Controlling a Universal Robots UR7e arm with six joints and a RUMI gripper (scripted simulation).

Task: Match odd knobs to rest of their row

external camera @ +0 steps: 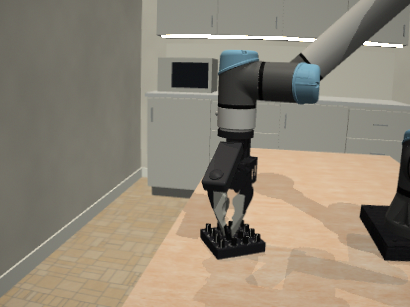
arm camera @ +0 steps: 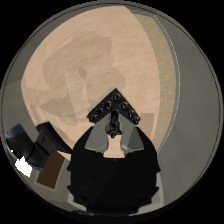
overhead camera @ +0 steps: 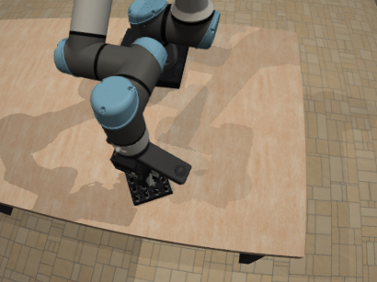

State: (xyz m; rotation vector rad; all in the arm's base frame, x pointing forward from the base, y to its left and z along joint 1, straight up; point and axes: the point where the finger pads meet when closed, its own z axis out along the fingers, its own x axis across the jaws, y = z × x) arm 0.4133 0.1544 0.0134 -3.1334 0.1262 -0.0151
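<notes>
Black square knob box with upright black knobs [overhead camera: 136,201] [external camera: 241,251] [arm camera: 116,92] sits flat on the pale wooden table [overhead camera: 276,164] [external camera: 320,194] [arm camera: 100,55], under the arm. Claw with grey tapered fingers [overhead camera: 151,181] [external camera: 227,235] points down in among the knobs, fingers nearly together, looks like pinching one black knob [arm camera: 115,120] between the tips. How firm the grip is: not clear. Row letters, marks and pointer directions too small to read, so can't say which row this is or which way to turn.

Step in hand, my read: grip, then turn. Seat both pads evenly on the knob's sides before any twist. Rotate the wrist about the knob's own upright axis, no sideways drift, no downward push; off-centre turning could drag the box or slip off. Neighbours stand close, so keep the fingers narrow and watch their outer faces. Stop on the row's shared mark, open just enough, lift straight up, then move clear.
</notes>
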